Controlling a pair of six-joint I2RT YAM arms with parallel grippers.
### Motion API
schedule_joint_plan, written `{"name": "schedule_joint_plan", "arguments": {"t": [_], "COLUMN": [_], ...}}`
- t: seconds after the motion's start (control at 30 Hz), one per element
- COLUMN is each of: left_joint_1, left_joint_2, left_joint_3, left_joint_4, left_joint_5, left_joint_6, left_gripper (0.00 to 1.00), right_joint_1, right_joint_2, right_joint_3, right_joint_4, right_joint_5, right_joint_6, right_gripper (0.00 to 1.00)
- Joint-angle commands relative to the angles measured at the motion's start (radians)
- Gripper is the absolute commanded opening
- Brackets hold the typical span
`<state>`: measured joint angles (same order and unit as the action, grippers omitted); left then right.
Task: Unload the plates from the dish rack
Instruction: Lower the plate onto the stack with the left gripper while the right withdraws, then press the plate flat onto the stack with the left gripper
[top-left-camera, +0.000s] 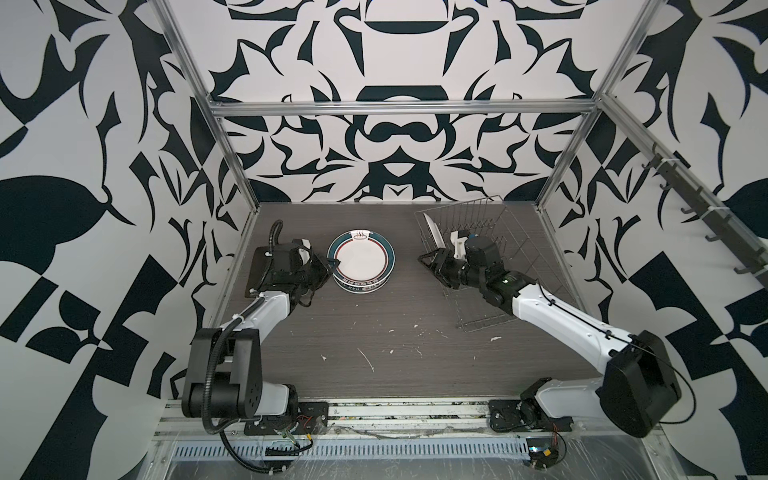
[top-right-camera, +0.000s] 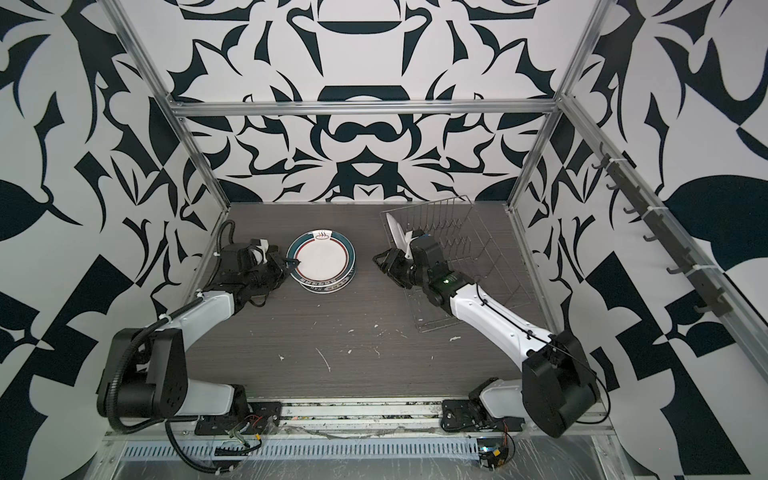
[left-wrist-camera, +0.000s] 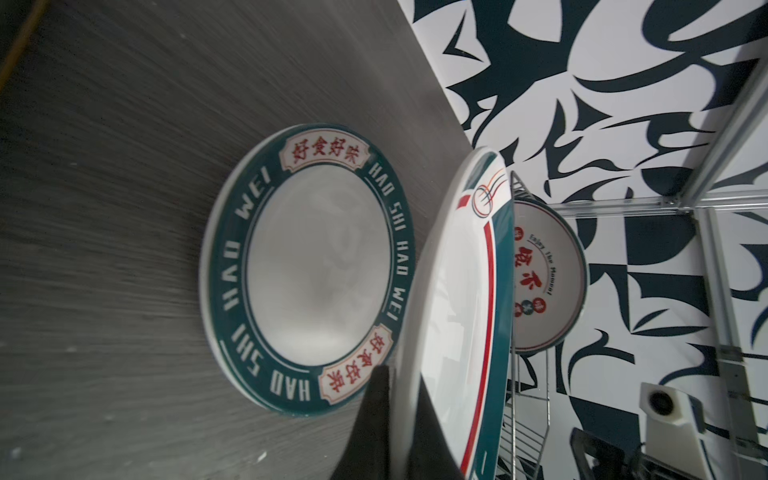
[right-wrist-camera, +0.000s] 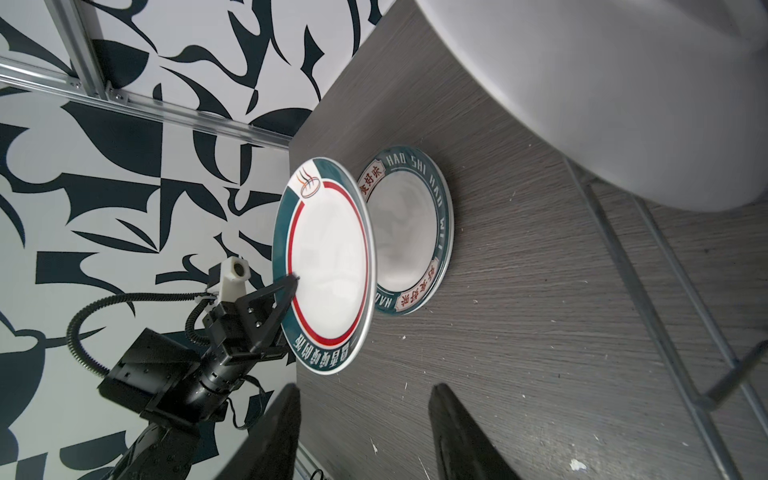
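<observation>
1. Left gripper (top-left-camera: 334, 262) is clamped on the near rim of the red-ringed plate (top-left-camera: 360, 259), one finger over the plate's face and one beneath it.
2. That teal-bordered plate is held tilted, its gripped edge raised, over the lettered plate (left-wrist-camera: 316, 266).
3. The lettered plate lies flat on the table (top-left-camera: 395, 353), left of centre. Its dark teal rim reads HAO SHI HAO WEI, with red characters in two cream panels. Whether the tilted plate's far rim touches it cannot be told.
4. Right gripper (right-wrist-camera: 365, 390) has its jaws parted, with only bare tabletop between them. It is held well above the table at the dish rack's near left side.
5. Just behind that gripper, the upright plate (top-left-camera: 432, 232) stands on edge between prongs, its printed face turned toward the left arm.
6. The dish rack (top-left-camera: 469, 216) sits at the table's back right, set at an angle, taller wire end toward the rear wall. The right arm reaches over its base.
</observation>
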<state>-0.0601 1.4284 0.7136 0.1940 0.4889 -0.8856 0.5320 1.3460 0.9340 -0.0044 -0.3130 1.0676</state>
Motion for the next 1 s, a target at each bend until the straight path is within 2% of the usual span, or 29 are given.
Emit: {"name": "schedule_joint_plan", "arguments": {"t": [0.0, 0.27, 0.97], "left_joint_1": [0.005, 0.005, 0.005], "left_joint_2": [0.024, 0.116, 0.251], "left_joint_3": [0.067, 0.102, 0.14], "left_joint_4": [0.008, -0.005, 0.019], "left_joint_5": [0.005, -0.007, -0.016], "left_joint_6": [0.06, 0.1, 0.116], "left_gripper": [0.0, 0.0, 0.0], "right_joint_1": [-0.002, -0.001, -0.001], "right_joint_2": [0.001, 0.004, 0.016], "right_joint_3": [0.07, 0.098, 0.114], "right_joint_4": [-0.037, -0.121, -0.166], "right_joint_5": [-0.015, 0.041, 0.029], "right_joint_6": [-0.059, -0.116, -0.14], "right_gripper": [0.53, 0.52, 0.52]}}
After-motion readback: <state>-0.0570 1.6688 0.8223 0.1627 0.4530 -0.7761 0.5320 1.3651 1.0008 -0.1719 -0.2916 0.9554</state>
